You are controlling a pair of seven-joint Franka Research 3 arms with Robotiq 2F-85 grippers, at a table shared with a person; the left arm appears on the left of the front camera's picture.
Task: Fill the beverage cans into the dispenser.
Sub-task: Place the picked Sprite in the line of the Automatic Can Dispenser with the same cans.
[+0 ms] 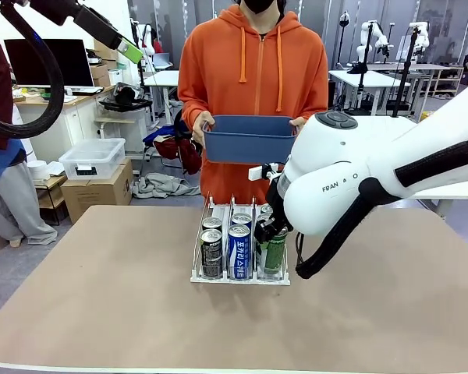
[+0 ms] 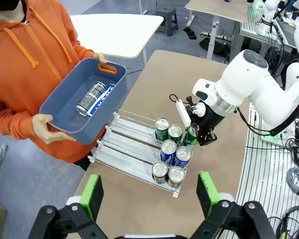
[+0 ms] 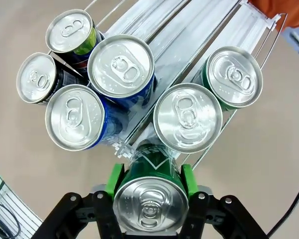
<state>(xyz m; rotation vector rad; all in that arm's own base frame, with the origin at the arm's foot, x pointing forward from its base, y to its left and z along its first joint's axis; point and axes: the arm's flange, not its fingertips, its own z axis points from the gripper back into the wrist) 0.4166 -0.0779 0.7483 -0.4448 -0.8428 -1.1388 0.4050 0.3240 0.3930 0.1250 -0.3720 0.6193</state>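
White right arm [image 1: 351, 179] angled low, claw [image 3: 150, 180] clamping green can [image 3: 150, 201].

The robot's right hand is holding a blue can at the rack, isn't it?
No, the can in the right hand is green, not blue; the right wrist view shows it. It is at the rack.

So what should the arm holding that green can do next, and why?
Probably ease the green can straight down into the dispenser lane until it stands. The right gripper is shut on it at the lane's front end, just ahead of two green cans already standing there. I cannot tell whether it touches the floor yet.
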